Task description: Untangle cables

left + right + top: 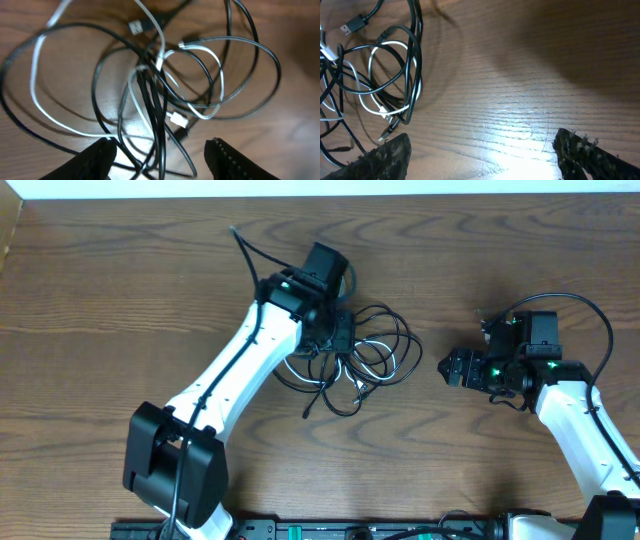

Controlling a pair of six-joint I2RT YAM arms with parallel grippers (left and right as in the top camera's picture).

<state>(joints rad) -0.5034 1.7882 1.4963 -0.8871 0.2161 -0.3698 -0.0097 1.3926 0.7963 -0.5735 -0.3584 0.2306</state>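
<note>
The cables lie in one tangle on the wooden table, a black cable (404, 345) looped through a white cable (296, 361). My left gripper (343, 330) hangs over the tangle's left part. In the left wrist view its jaws (160, 161) stand open, and several strands of the black cable (159, 115) run between the fingers without being pinched. The white cable (34, 95) curves off to the left, its plug (178, 119) near the middle. My right gripper (447, 367) stands open to the right of the tangle, apart from it. Bare wood shows between its fingers (482, 160); the black cable (415, 50) and white cable (367, 102) lie at its upper left.
The wooden table (120, 300) ends at a pale strip along the far edge (330, 188). A thicker black wire (246, 246) of the left arm sticks out behind its wrist. The arms' base rail (330, 530) runs along the near edge.
</note>
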